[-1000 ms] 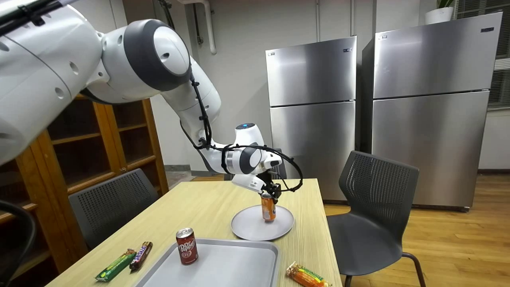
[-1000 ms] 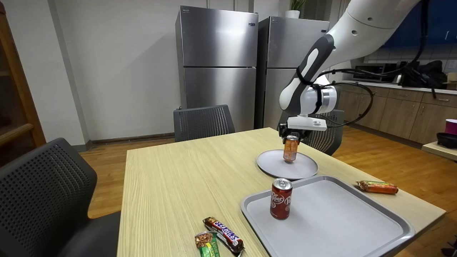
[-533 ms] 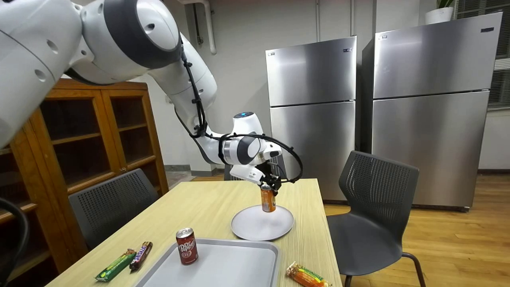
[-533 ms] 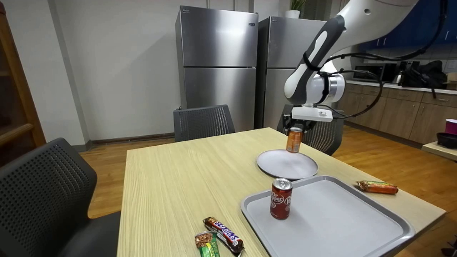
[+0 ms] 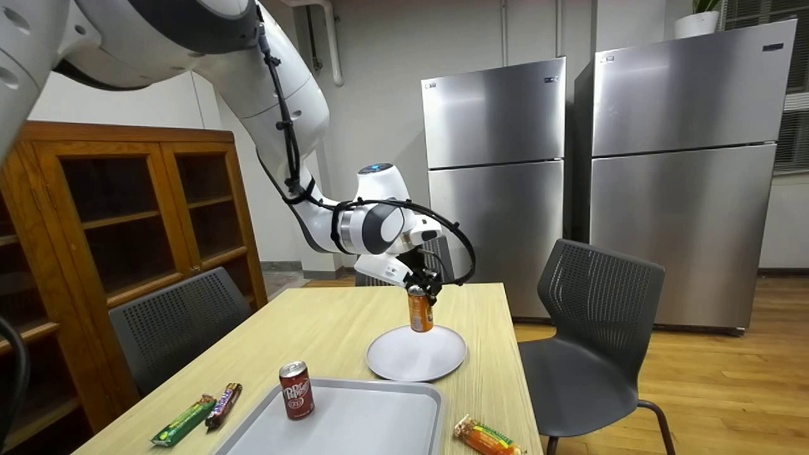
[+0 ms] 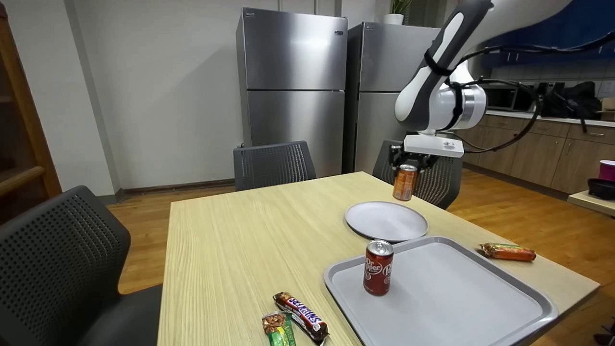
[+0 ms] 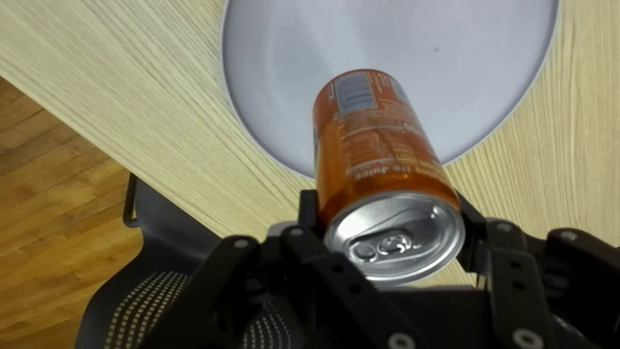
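so the claw (image 7: 387, 213) is clamped on the orange can (image 7: 378, 140), black fingertips (image 7: 308, 208) pressed in on both sides right up by the top rim. in the wrist view the can's lid with its pull tab faces the camera and the bottom end points away, with the plate (image 7: 465, 82) behind it. in both exterior views the can hangs a bit tilted under the claw, up clear of the plate, over by its far edge.

the plate's round and pale gray, sitting flat on the light wood table (image 6: 250, 230). just beside it there's a gray tray (image 6: 456, 298) with raised edges, can't tell if the two touch. a red can (image 6: 378, 269) stands upright on the tray near one corner, dr pepper logo showing. off one side of the tray a dark candy bar (image 6: 301, 317) and a green-wrapped bar (image 5: 183, 421) lie right next to each other, and an orange-wrapped bar (image 6: 509, 252) is on the table past the opposite side.

around the table there are dark chairs (image 5: 597, 309), and behind it a big steel fridge (image 5: 496, 189) with another one next to it. there's also a wooden cabinet (image 5: 120, 221) in an exterior view.
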Controlling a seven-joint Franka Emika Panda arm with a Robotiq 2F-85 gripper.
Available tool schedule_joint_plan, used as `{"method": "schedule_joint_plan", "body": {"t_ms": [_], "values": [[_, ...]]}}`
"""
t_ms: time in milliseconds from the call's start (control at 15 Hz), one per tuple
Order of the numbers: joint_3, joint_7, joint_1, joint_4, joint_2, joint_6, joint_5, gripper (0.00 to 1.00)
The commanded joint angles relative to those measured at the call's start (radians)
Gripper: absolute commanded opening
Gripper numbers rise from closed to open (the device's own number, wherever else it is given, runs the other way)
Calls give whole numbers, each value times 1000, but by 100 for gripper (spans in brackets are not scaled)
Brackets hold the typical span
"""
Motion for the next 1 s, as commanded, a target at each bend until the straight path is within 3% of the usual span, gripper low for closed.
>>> {"method": "schedule_joint_plan", "body": {"t_ms": [0, 600, 933], "values": [[3, 7, -1, -155, -128, 52, -3, 38], [-8, 9, 12, -427, -302, 166, -5, 38], [11, -3, 4, -545, -380, 159, -2, 38]]}}
